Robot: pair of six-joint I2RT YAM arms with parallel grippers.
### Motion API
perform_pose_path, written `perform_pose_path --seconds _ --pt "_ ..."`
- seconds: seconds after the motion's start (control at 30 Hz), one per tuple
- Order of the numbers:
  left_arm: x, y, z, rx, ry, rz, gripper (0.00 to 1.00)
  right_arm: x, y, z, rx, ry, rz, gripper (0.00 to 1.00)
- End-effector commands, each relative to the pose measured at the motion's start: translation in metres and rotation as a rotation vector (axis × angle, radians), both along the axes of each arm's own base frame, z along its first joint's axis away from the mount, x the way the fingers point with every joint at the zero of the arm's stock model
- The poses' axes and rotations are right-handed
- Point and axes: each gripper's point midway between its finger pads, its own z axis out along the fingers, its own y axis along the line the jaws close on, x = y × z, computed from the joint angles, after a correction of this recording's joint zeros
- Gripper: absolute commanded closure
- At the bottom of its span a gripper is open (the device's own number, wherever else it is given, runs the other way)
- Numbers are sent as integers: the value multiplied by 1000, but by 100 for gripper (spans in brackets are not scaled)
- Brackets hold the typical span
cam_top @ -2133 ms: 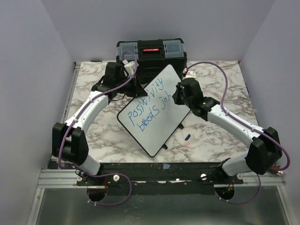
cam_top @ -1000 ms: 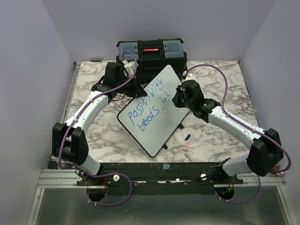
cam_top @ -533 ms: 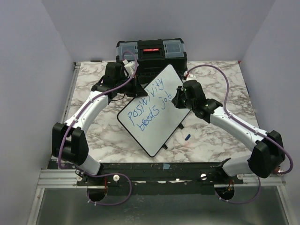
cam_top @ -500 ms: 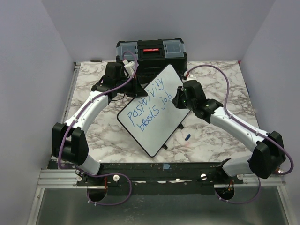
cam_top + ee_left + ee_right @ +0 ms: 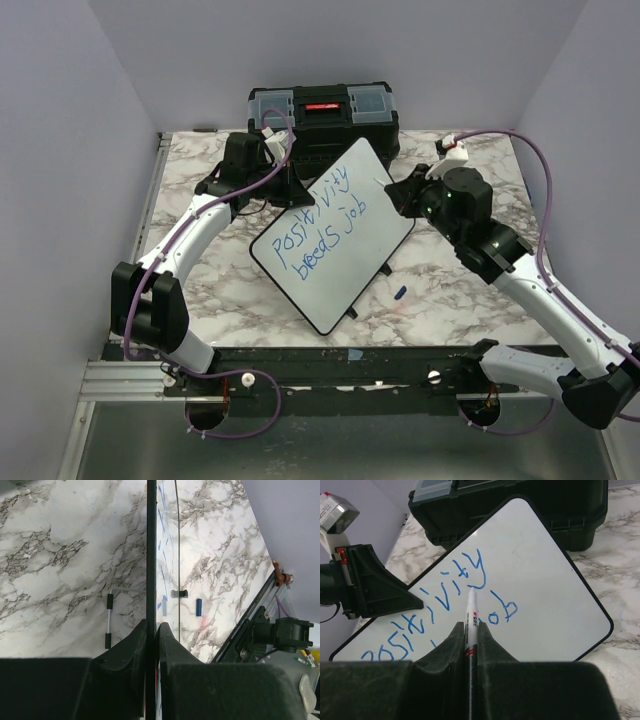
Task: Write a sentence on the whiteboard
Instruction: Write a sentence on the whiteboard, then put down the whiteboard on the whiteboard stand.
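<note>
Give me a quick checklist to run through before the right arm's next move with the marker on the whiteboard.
1. Left gripper clamped on the whiteboard's edge: ok.
2. Right gripper shut on the marker, tip pointing forward: ok.
3. Marker tip lifted off the board surface: cannot tell; the wrist view leaves it unclear.
4. Sentence readable, in two slanted blue lines: ok.
5. Small blue cap lying on the table, apart from the board: ok.
</note>
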Motion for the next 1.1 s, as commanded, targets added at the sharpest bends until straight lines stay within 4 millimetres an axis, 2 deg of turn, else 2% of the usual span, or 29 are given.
perform_pose_path --seconds 0.0,0.63,0.9,1.07 --pt "-4 2 1 51 -63 -24 100 1 -4 -7 -5 4 -29 99" --pt "-8 -4 -26 104 2 -26 100 -14 -11 -32 -8 50 -21 99" --pt "-8 -3 -32 110 6 -24 88 -16 -9 -57 -14 102 -17 99" --pt "-7 -4 -31 105 2 -24 82 -18 -8 -63 -16 112 -12 99"
